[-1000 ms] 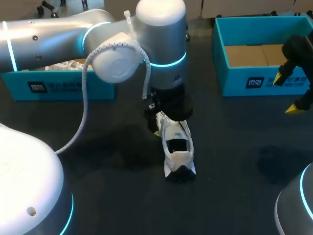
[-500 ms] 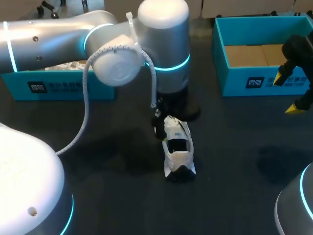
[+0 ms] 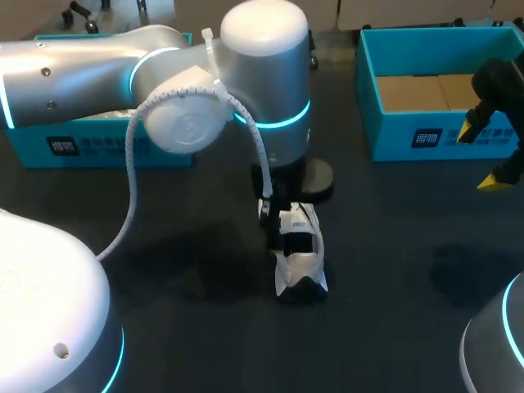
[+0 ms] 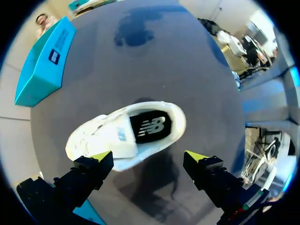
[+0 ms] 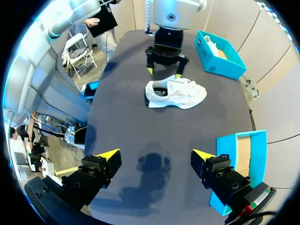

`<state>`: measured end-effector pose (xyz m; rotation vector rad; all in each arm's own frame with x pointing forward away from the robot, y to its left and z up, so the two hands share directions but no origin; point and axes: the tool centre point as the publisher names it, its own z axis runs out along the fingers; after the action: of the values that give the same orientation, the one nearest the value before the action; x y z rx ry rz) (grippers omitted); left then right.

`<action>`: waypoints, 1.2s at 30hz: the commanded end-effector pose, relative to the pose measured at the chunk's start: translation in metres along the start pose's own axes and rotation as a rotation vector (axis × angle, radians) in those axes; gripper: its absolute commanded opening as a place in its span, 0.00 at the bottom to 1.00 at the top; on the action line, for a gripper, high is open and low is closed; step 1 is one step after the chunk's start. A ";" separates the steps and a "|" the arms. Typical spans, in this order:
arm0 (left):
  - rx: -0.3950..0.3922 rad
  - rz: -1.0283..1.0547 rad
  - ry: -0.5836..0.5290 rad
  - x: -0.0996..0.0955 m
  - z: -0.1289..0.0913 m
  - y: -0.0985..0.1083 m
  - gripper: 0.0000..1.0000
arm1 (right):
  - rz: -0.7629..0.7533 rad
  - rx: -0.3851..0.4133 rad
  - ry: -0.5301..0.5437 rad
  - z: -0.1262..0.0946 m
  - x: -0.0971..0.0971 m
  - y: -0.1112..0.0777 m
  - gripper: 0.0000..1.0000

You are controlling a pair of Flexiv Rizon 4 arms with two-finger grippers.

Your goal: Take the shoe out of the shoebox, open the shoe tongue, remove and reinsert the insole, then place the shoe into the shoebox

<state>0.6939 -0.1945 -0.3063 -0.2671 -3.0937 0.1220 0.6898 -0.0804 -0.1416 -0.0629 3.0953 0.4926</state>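
A white shoe [image 3: 300,252] with a black insole stands upright on the dark table, heel toward me. My left gripper [image 3: 282,210] hangs just over its toe end, mostly hidden by the arm. In the left wrist view this gripper [image 4: 149,157] is open, and the shoe [image 4: 125,136] lies ahead of its fingers, touching neither. My right gripper [image 3: 483,155] stands open at the right edge, in front of the right teal shoebox [image 3: 426,135]. Its wrist view shows the open gripper [image 5: 156,154] far from the shoe [image 5: 176,93], with the left gripper [image 5: 164,71] beyond.
A second teal box [image 3: 98,147] holding a white shoe sits at the back left, behind my left arm. The right shoebox has a bare cardboard floor. Dark tabletop [image 3: 393,270] lies between the shoe and my right gripper.
My left arm's wrist has shifted at the shoe's toe end, covering a bit more of the shoe. The shoe and the right arm have stayed put.
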 end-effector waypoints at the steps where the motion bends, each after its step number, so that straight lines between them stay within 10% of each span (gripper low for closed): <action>1: 0.005 -0.036 -0.034 0.021 -0.008 0.006 1.00 | 0.001 0.002 0.003 0.001 -0.001 0.000 1.00; 36: -0.040 -0.145 -0.058 0.055 0.055 -0.036 1.00 | 0.001 0.002 0.003 0.001 -0.001 0.000 1.00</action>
<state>0.6331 -0.2131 -0.3520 -0.0422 -3.1586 0.0999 0.6898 -0.0805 -0.1416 -0.0629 3.0954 0.4926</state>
